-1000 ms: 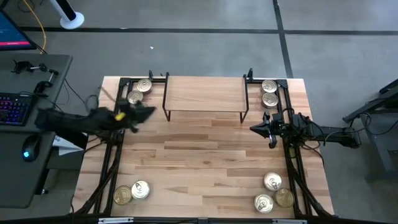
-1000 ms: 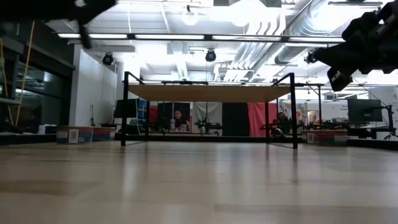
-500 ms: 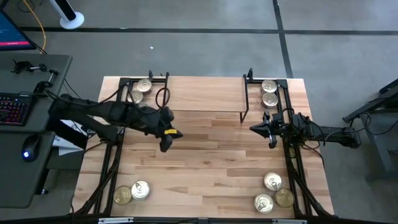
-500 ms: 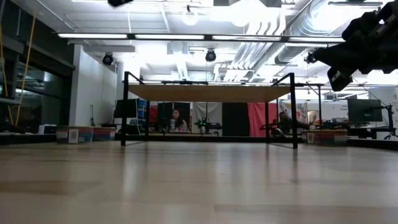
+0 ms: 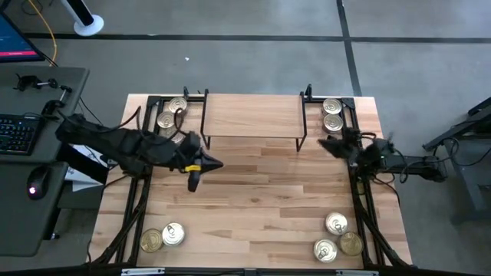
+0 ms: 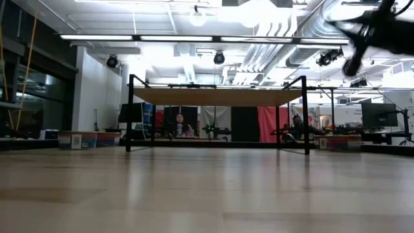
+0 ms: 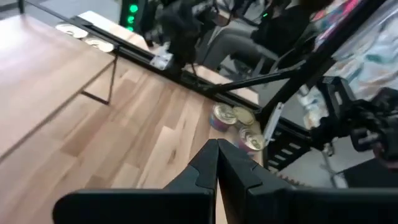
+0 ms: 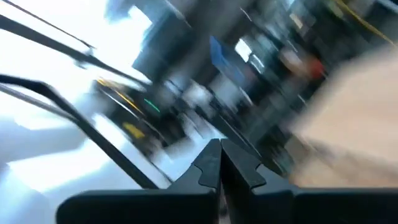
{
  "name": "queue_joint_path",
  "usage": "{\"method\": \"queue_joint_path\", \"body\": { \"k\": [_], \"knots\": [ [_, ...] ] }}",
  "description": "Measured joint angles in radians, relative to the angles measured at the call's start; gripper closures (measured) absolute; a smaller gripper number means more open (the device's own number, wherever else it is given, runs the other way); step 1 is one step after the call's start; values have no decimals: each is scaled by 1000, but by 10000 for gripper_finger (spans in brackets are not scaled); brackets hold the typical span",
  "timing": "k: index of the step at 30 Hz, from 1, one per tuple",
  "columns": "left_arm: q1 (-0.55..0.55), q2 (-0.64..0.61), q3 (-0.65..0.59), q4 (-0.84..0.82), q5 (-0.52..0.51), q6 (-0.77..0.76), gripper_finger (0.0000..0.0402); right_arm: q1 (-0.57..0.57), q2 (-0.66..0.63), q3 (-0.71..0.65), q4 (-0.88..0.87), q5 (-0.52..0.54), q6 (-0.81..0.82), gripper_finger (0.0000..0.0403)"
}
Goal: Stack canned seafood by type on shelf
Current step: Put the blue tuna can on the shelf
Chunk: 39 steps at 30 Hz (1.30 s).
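Round tins of canned seafood lie in four groups on the plank table: far left (image 5: 172, 112), far right (image 5: 332, 114), near left (image 5: 163, 237) and near right (image 5: 337, 236). The light-wood shelf (image 5: 252, 115) on black wire legs stands at the far middle with nothing on it. My left gripper (image 5: 192, 182) hangs shut and holds nothing, above bare table in front of the shelf's left end. My right gripper (image 5: 325, 141) is shut with nothing in it, just off the shelf's right end, tipped upward. In the left wrist view the near-right tins (image 7: 233, 121) show beyond my shut fingers (image 7: 217, 158).
Black frame rails run along the left (image 5: 138, 192) and right (image 5: 362, 199) table edges. A desk with a keyboard (image 5: 15, 132) and a mouse stands off the table's left side. Bare planks (image 5: 261, 199) fill the table's middle. People sit in the room behind the shelf (image 6: 217, 97).
My left gripper has swung away from the far-left tins toward the table's middle and near edge, rising and turning until its fingers point rightward. My right gripper has risen, rolled and tipped upward in the last half second.
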Motion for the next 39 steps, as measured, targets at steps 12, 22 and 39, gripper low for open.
{"method": "queue_joint_path", "body": {
  "k": [12,22,39],
  "knots": [
    [-65,-122,-263,-209,355,-92,401,68,599,287,203,25,-179,402],
    [-366,-129,-324,-380,422,-1,401,191,1029,724,-47,-132,-7,402],
    [-585,120,-458,-16,418,-309,401,249,1337,1118,-933,-300,-331,402]
  ]
}}
